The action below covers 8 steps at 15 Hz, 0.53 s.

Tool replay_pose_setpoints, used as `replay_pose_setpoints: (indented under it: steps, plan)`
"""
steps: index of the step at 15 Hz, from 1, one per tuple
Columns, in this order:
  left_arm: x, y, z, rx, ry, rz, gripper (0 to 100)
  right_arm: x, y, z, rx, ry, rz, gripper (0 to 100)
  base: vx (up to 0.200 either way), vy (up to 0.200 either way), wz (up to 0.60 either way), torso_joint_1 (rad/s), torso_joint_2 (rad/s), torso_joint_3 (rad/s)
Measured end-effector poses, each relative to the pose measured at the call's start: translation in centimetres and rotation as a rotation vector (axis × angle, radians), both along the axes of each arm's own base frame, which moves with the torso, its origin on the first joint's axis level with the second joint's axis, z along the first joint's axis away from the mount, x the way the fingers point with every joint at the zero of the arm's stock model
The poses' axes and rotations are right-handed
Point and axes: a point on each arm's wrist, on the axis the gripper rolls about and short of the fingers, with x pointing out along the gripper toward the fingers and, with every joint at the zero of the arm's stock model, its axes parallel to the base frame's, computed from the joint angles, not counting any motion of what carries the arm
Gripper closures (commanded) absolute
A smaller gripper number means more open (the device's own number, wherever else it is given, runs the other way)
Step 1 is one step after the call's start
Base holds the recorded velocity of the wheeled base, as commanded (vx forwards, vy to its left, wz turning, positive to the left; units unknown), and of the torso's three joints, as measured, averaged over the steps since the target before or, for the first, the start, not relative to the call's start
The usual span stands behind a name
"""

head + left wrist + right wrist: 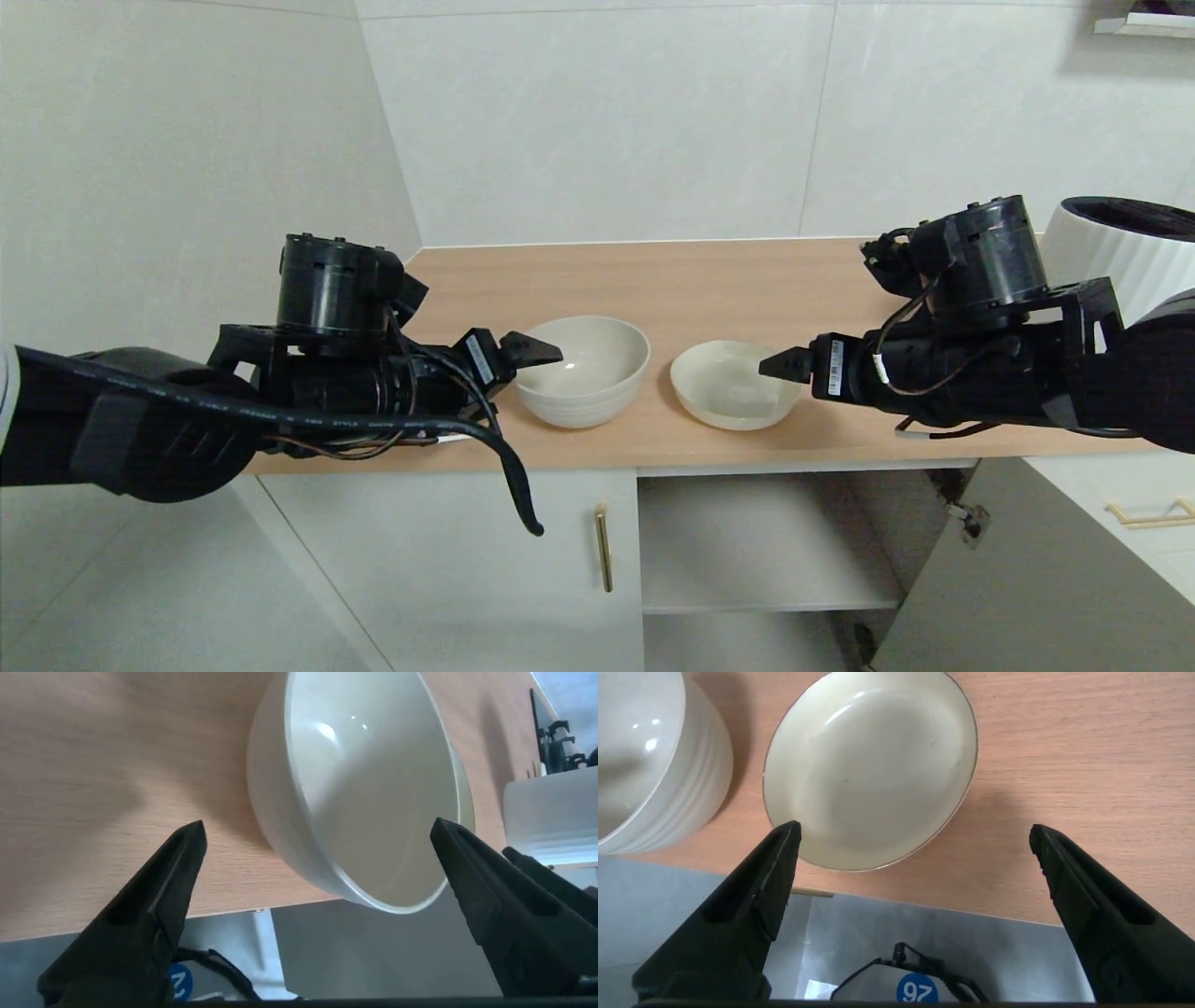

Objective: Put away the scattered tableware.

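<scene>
A deep white ribbed bowl [583, 369] [360, 793] [649, 761] stands near the front of the wooden counter [709, 280]. To its right lies a shallow cream dish [733, 383] [873, 765]. My left gripper [534, 353] [318, 854] hovers at the deep bowl's left rim, open, its fingers spread narrower than the bowl. My right gripper [782, 364] [915, 854] hangs at the shallow dish's right edge, open, with the dish between and beyond its fingers. Neither gripper holds anything.
Below the counter a cabinet stands open, with a bare shelf [756, 583] and its door [1018, 569] swung out to the right. A closed door with a brass handle [604, 549] is at left. A white ribbed container [1125, 243] sits at the counter's right end. Walls enclose the back and left.
</scene>
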Motion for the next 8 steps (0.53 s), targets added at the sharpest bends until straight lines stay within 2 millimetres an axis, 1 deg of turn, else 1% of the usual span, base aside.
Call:
replay_pose_setpoints:
  steps: [4,8]
  plan:
    - [0.10,-0.03,-0.20,0.004,0.006,0.002,100,0.02,0.01,-0.01,0.000,0.000,-0.001,0,0.000,0.000,0.00,0.000,0.00,0.000]
    - [-0.07,0.03,0.16,-0.001,-0.005,0.000,100,0.08,0.04,-0.01,-0.006,0.000,-0.003,0,0.000,0.000,0.00,0.000,0.00,0.000]
